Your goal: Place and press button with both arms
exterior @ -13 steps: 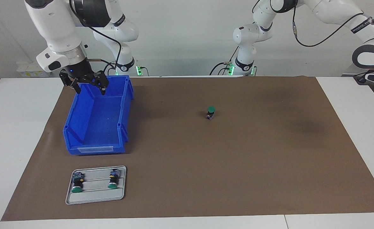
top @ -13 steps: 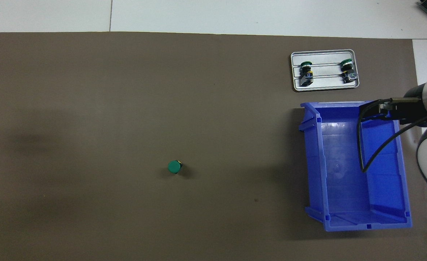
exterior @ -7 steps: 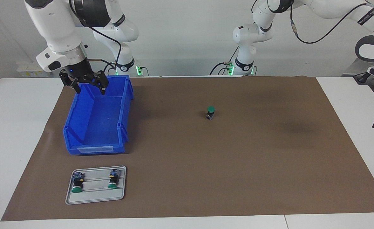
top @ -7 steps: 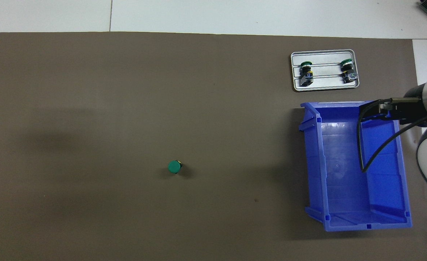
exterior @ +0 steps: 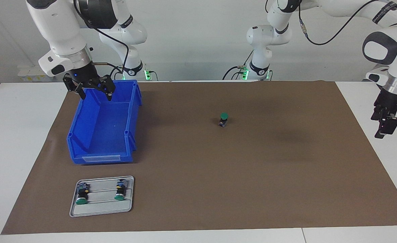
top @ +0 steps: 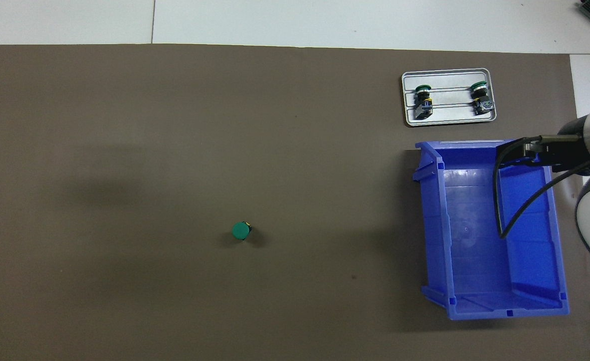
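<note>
at the left arm's end of the table, the left gripper has swung inward from the white table edge and now hangs over the white table just off the brown mat, its shadow sliding toward the middle; whether its jaws are apart i cannot tell from this side-on angle. the button has not moved: it stands upright on the mat's middle, green cap up, well apart from both grippers. the right gripper stays put over the blue bin, at the end nearer the robots, jaws apart and empty. two more buttons lie on the grey tray. placing looks done; the left arm seems to be starting its approach to press.
</note>
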